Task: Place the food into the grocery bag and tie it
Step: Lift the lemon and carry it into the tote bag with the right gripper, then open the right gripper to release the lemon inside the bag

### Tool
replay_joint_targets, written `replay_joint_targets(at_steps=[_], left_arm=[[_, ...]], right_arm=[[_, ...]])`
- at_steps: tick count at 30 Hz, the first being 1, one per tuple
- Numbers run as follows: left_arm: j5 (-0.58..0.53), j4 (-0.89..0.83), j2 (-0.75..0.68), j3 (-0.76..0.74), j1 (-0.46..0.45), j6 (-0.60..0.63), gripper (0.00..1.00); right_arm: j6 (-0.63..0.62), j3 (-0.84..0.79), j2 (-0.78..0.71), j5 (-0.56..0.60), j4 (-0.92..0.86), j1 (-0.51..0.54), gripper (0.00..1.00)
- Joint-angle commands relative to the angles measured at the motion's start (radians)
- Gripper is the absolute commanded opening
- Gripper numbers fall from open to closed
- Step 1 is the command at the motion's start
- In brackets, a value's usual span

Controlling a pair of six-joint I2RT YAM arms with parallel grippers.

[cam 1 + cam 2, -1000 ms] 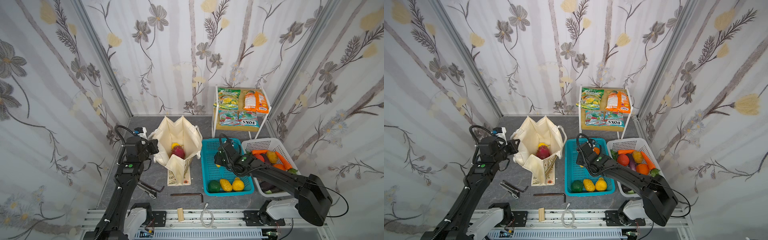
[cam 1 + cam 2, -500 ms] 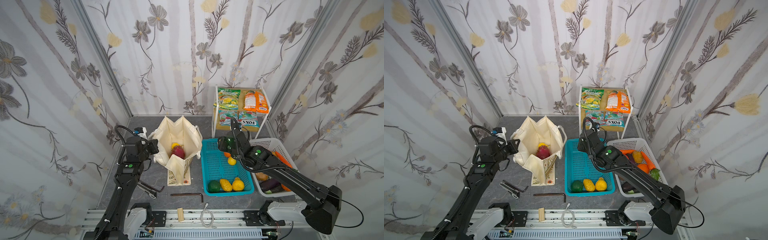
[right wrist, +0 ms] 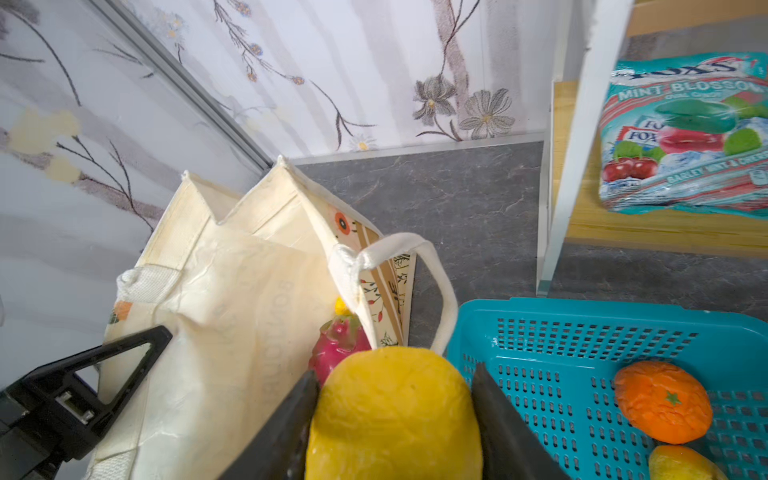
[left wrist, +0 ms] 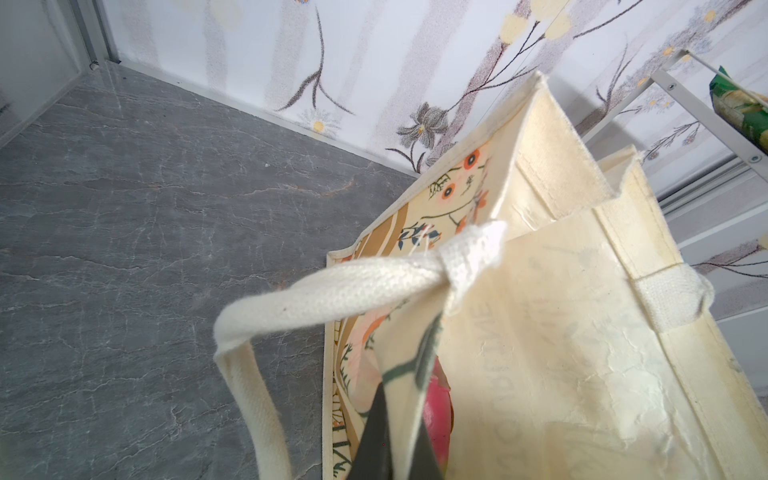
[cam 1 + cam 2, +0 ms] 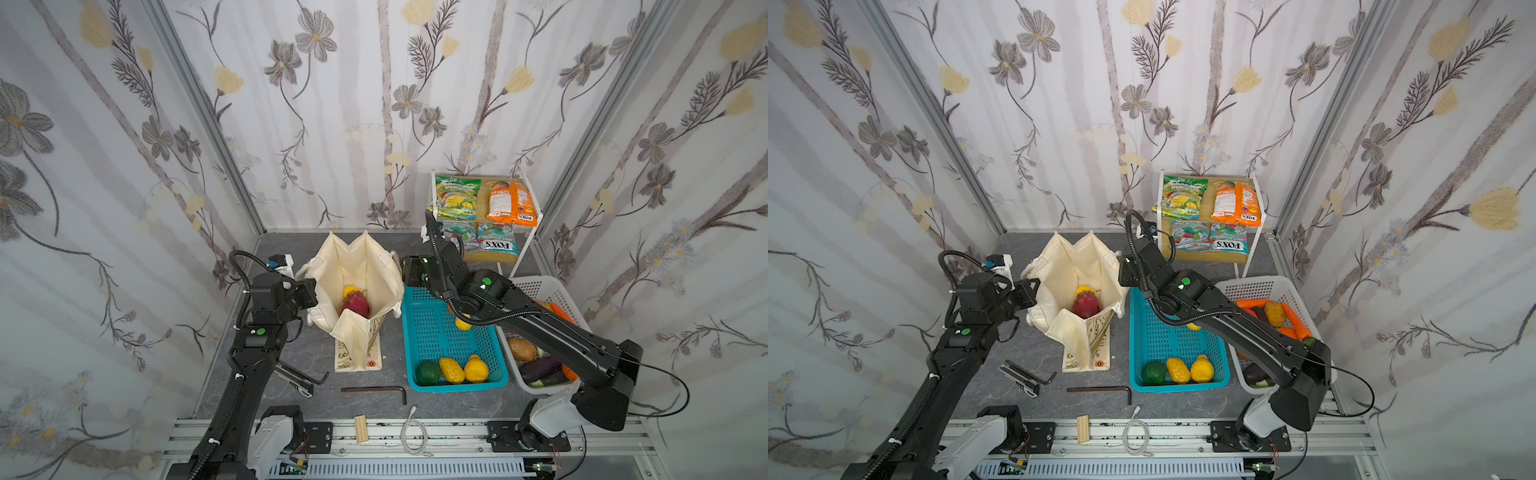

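Bag, holding dragon fruit, left of basket.

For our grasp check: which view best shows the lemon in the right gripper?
Right wrist view: the lemon sits large in the right gripper. In both top views that gripper hides it; left wrist view lacks it.

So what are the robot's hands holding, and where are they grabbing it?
The right gripper holds a yellow lemon by its sides; the left gripper pinches the grocery bag at its top edge.
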Motion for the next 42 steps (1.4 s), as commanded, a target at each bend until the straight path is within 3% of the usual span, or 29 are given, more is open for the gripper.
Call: replay_joint_targets(at_steps=[1, 19, 42], left_arm=[[0.009, 0.023, -0.004, 0.006, 0.001, 0.003, 0.00], [0.013, 0.023, -0.001, 0.006, 0.000, 0.000, 0.00], [0.016, 0.023, 0.001, 0.008, 0.001, -0.001, 0.00]], right_arm=[[-0.035, 0.056, 0.059, 0.001, 0.040, 0.036, 0.56], [-0.025, 0.178, 0.391, -0.130, 0.086, 0.089, 0.57], [0.043, 0.244, 0.661, -0.226, 0.034, 0.083, 0.59]])
